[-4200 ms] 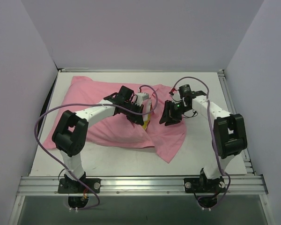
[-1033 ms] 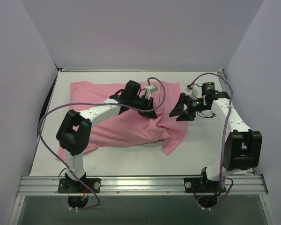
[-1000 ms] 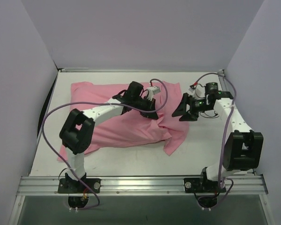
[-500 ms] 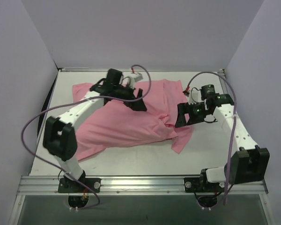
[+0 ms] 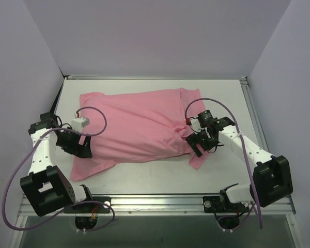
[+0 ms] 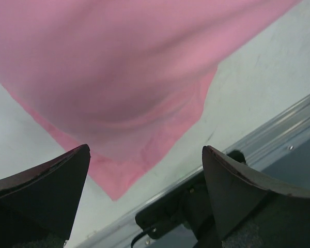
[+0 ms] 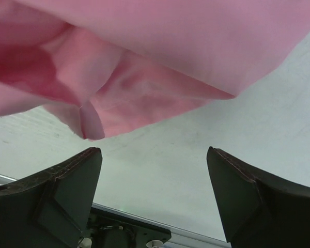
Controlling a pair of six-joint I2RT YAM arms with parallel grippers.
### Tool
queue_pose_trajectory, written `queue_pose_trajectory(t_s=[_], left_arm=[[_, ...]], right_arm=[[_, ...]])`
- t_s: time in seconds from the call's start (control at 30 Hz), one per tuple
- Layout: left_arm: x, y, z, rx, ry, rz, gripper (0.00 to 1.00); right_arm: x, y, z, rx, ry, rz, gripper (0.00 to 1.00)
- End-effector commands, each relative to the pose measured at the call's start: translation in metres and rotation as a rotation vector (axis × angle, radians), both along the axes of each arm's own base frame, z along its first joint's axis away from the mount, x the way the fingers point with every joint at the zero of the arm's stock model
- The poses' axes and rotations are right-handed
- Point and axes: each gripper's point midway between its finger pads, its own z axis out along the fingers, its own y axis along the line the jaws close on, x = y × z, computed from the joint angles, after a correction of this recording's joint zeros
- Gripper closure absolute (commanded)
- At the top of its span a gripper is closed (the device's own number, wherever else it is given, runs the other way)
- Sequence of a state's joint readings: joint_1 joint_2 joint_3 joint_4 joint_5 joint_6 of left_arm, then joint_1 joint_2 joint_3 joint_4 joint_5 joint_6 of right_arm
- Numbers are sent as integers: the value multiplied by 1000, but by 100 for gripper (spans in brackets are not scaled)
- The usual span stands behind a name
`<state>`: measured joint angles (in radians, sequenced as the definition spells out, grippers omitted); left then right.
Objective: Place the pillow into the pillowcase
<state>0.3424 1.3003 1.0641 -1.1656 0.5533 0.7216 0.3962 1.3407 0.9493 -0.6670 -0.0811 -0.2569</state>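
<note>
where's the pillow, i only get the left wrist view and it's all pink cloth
Observer: From above no white shows; the pillowcase lies plump on the table, so the pillow seems inside.
Operator: what's at its other end
Observer: The right hand, beside the bunched right end.
Operator: gripping it
Observer: No. In its wrist view the fingers are apart with no cloth between them.
</note>
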Motion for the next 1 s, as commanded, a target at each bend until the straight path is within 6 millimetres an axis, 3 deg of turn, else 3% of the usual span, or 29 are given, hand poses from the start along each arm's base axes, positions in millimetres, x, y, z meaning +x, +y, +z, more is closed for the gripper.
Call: queue_pose_trajectory(t_s=[0.0, 0.03, 0.17, 0.37, 0.47, 0.5, 0.53, 0.57, 0.6, 0.63, 0.73, 0.83, 0.97], left_arm=[[-48, 23, -22, 141, 76, -132, 3], [-60, 30, -39, 181, 122, -127, 3], [-73, 37, -71, 229, 136, -118, 3], [-53, 49, -93, 242, 171, -46, 6], [-41, 54, -101, 229, 182, -28, 26], [-36, 54, -101, 222, 174, -20, 36], [-31, 54, -102, 210, 172, -2, 56], [-26, 53, -100, 198, 160, 5, 68], [-16, 53, -93, 183, 132, 15, 81], [-9, 53, -88, 174, 110, 27, 100], [21, 53, -53, 147, -15, 63, 100], [51, 52, -5, 122, -170, 108, 100], [83, 45, 47, 35, -288, 164, 100]], right_arm=[[1, -4, -15, -26, -3, -45, 15], [-2, 2, -20, 0, 11, -64, 14], [0, 12, -49, 6, 27, -65, 13], [14, 24, -74, -21, 66, -52, 15], [25, 25, -83, -45, 65, -49, 39], [28, 24, -82, -51, 54, -52, 64], [31, 23, -82, -52, 46, -53, 77], [33, 22, -79, -43, 33, -59, 91], [36, 17, -75, -35, 24, -84, 100], [37, 15, -71, -27, 19, -94, 100], [45, 6, -37, 81, -36, -155, 100], [55, -5, 22, 206, -180, -175, 100], [59, -14, 64, 251, -287, -167, 100]])
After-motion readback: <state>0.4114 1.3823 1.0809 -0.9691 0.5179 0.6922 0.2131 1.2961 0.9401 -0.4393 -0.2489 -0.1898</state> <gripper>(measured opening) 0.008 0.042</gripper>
